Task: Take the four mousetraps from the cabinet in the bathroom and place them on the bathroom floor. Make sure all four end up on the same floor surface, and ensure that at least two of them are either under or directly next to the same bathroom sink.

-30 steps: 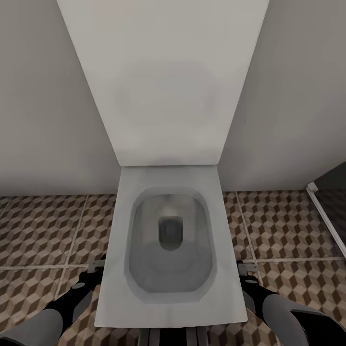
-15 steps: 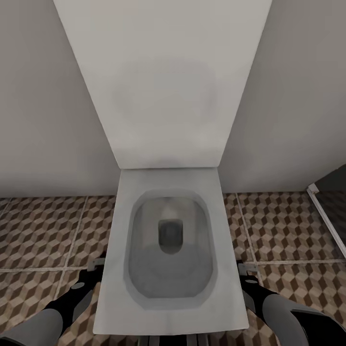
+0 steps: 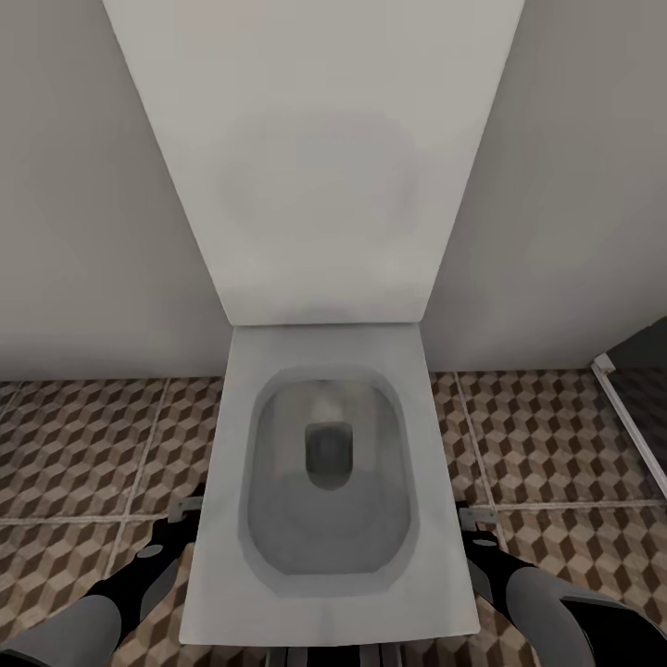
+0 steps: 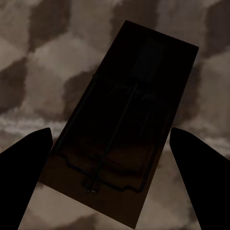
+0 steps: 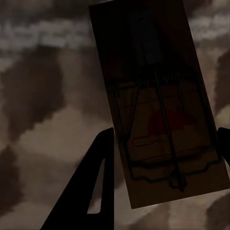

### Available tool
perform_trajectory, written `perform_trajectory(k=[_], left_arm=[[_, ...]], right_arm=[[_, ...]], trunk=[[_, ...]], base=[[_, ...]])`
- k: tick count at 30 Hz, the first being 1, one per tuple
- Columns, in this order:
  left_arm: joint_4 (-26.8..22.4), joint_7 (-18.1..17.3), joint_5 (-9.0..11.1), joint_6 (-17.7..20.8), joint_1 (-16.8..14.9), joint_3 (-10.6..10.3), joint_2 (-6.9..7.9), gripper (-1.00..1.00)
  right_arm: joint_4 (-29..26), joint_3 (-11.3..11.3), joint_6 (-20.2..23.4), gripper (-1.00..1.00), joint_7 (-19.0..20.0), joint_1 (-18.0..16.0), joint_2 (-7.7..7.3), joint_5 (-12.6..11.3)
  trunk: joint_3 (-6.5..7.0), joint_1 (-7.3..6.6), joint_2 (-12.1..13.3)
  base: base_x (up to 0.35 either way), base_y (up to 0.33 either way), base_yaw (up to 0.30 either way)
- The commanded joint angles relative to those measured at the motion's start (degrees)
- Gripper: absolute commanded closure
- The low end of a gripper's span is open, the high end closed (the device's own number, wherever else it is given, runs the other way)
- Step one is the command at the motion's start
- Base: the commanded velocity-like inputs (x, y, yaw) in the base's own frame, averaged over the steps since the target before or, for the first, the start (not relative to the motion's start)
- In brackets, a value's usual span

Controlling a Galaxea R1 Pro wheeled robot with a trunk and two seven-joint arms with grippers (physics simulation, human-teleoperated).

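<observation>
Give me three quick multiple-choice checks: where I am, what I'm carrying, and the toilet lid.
1. Which fixture sits between the left gripper and the right gripper in the head view? A bathtub; B toilet; C sideboard.
2. How many traps do the wrist views show? A one; B two; C four.
3. The lid is: A raised; B shut; C missing.

B, its white bowl lies between both grippers.
B, the left mousetrap and the right mousetrap each sit between fingers.
A, it stands upright against the wall.

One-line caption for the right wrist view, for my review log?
Mousetrap seen between the right gripper fingers, over the cube-patterned bathroom floor.
</observation>
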Motion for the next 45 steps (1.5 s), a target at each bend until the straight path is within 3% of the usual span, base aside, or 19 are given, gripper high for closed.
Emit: perform_trajectory(k=[1, 16, 23, 45], left_arm=[[-0.03, 0.38, 0.35, -0.12, -0.02, -0.48, 0.03, 1.00], [0.00, 0.36, 0.94, 0.85, -0.02, -0.22, -0.49, 1.00], [0.00, 0.39, 1.03, 0.88, -0.02, -0.23, -0.58, 1.00], [-0.02, 0.34, 1.05, 0.80, -0.02, -0.22, -0.60, 1.00]], right_arm=[[0.15, -0.48, -0.31, 1.00, -0.11, -0.07, -0.01, 0.44], [0.15, -0.48, -0.32, 1.00, -0.11, -0.13, -0.02, 0.44], [0.15, -0.47, -0.32, 1.00, -0.11, -0.14, -0.22, 0.42], [0.15, -0.39, -0.32, 1.00, -0.11, -0.14, -0.36, 0.44]], trunk=[[-0.03, -0.01, -0.01], [-0.03, -0.01, -0.01], [-1.58, 0.17, -0.11], [-1.58, 0.17, -0.11]], base=[[0.000, 0.000, 0.000], [0.000, 0.000, 0.000], [0.000, 0.000, 0.000], [0.000, 0.000, 0.000]])
